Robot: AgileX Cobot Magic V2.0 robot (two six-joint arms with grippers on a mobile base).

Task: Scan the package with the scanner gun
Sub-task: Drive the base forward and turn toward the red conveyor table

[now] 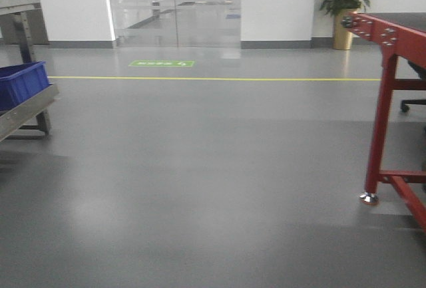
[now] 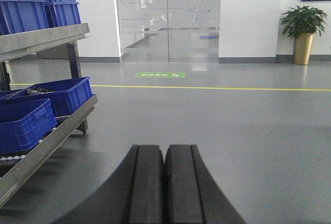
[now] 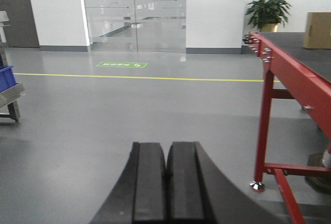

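Well, both arms are held level and point straight forward over the grey floor (image 1: 200, 201) toward the glass door (image 2: 168, 17). At the bottom centre of the left wrist view, the left gripper (image 2: 164, 149) has its two black fingers (image 2: 147, 182) pressed together, with nothing between them. The right gripper (image 3: 166, 146) looks the same to me: fully closed and empty. The package (image 3: 316, 30), a plain brown box, stands at the upper right of the right wrist view, on the dark top of the red table (image 3: 289, 74), well apart from the right gripper. Blue crates (image 2: 57, 97) on a metal rack (image 2: 46, 141) fill the left wrist view's left side.
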